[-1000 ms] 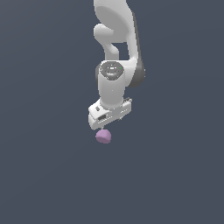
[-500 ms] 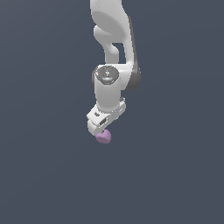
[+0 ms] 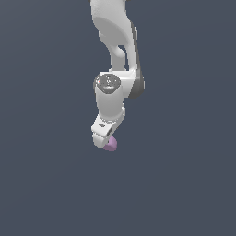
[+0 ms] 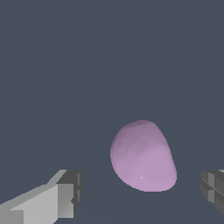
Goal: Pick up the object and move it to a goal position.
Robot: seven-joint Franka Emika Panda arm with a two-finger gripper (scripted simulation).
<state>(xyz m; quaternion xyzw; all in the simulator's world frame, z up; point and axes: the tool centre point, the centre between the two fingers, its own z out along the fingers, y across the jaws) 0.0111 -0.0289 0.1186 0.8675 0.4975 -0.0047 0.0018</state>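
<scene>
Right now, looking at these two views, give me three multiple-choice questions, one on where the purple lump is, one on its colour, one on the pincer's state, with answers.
1. Where is the lump relative to the pincer?
A. Between its two fingers, with gaps on both sides
B. Far off to one side of it
C. Resting on top of the arm

2. What colour is the lump?
A. Bright green
B. Light purple
C. Red

3. What state is the pincer in?
A. Shut on the lump
B. Open
C. Out of view

Answers: 1 A, the wrist view shows a finger on each side of the lump with bare ground between. 2 B, it renders pale purple in both views. 3 B, neither finger touches the lump.
</scene>
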